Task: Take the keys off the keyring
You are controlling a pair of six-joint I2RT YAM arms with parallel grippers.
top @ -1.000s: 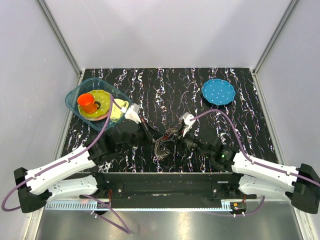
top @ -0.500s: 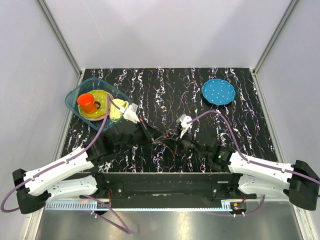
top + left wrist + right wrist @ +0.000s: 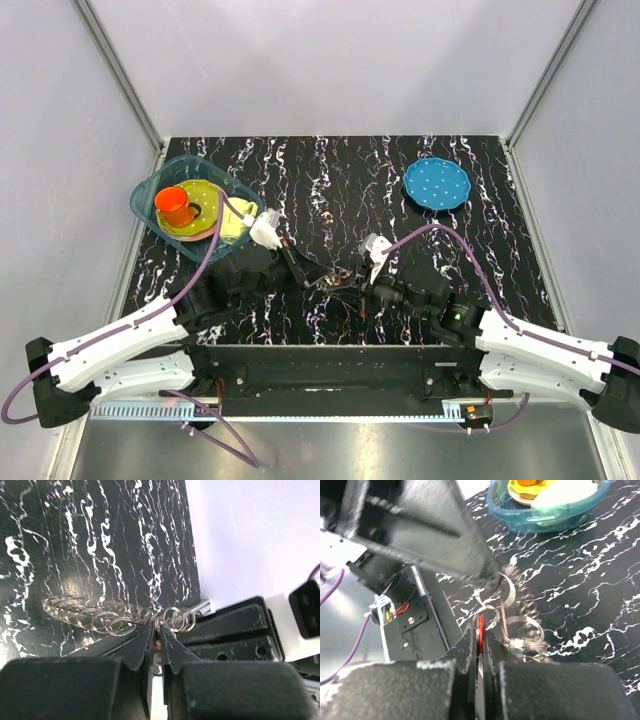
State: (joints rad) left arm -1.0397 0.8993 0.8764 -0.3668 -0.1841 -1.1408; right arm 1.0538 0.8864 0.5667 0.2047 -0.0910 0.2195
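Observation:
The keyring (image 3: 95, 619) is a bunch of silvery linked rings, hanging loose well above the black marbled table between both grippers (image 3: 337, 279). My left gripper (image 3: 158, 626) is shut on one of its rings, and a speck of red shows between the jaws. My right gripper (image 3: 480, 627) is shut on a thin red key (image 3: 481, 620) that hangs from a ring, with the rest of the keyring (image 3: 522, 627) spreading to its right. From above, the left gripper (image 3: 318, 276) and the right gripper (image 3: 353, 288) almost meet near the table's front middle.
A teal tub (image 3: 150, 190) at the back left holds a yellow plate and an orange cup (image 3: 176, 206). A blue dotted plate (image 3: 437, 183) lies at the back right. The black base rail (image 3: 320, 365) runs along the near edge in front of the grippers.
My right gripper has closed on the red key and shifted slightly toward the near edge. The keyring, which hung as a loose loop, still hangs loose between the two grippers.

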